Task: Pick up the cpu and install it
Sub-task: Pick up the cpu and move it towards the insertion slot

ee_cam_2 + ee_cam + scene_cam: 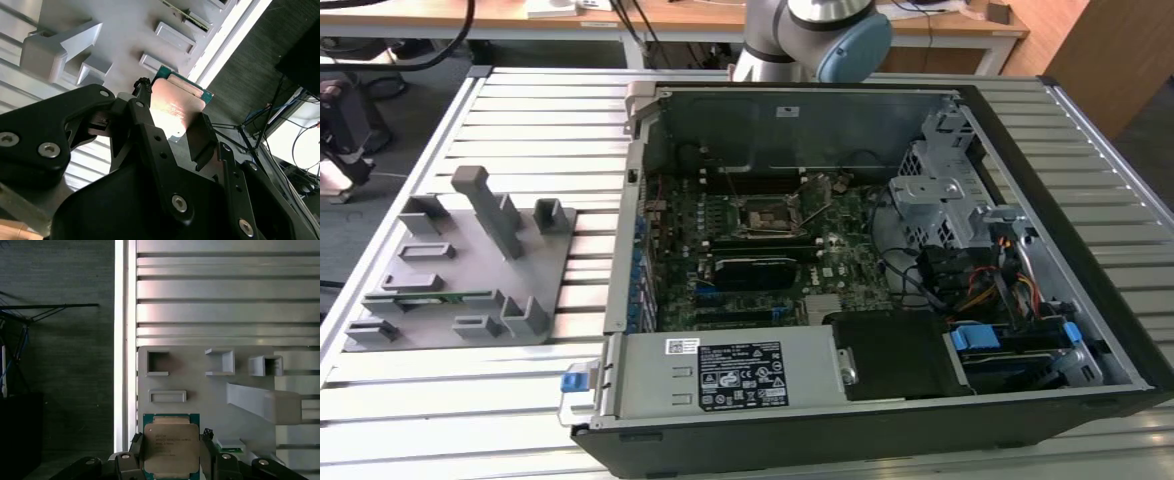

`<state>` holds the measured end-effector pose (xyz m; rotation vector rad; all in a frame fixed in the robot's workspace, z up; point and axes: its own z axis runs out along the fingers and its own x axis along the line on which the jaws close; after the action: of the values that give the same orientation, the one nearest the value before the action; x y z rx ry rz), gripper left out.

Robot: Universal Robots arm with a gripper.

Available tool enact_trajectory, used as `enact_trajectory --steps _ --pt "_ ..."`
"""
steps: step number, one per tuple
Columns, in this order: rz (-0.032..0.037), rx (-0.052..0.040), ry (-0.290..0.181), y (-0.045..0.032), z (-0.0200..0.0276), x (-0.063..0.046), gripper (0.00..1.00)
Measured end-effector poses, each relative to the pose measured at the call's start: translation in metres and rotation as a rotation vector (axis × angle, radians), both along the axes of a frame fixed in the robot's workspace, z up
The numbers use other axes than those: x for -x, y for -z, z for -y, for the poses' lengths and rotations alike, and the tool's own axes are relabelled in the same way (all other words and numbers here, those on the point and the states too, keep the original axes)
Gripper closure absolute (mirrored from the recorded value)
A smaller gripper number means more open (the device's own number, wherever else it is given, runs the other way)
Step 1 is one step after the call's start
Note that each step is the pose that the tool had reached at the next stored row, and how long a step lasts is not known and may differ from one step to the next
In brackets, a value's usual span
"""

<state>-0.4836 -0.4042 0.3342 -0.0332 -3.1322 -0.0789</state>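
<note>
In both wrist views the cpu [171, 444] [177, 102], a flat square chip with a silver top and a green edge, sits between my gripper's [171, 457] [172, 120] black fingers [207, 450] [141, 110]. The gripper is shut on it. The chip hangs well above the grey fixture plate [210, 400] [125, 35], near the plate's edge by the table's rim. In the exterior view the open computer case [881, 250] holds the motherboard, with its square black-framed socket [767, 215] toward the back. The arm's grey and blue joint [834, 40] shows at that view's upper edge.
The grey fixture plate [467, 270] with raised blocks and a tall post [487, 205] lies on the slatted metal table [520, 120] at the exterior view's left. A green memory stick [440, 297] [231, 444] rests in it. Cables and drive cages fill the case's right side.
</note>
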Motion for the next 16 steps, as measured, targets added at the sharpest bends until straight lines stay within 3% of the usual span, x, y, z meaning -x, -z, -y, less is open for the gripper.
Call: enact_trajectory --steps 16 --pt "0.0013 -0.0003 0.0 -0.03 0.0 0.0 0.47"
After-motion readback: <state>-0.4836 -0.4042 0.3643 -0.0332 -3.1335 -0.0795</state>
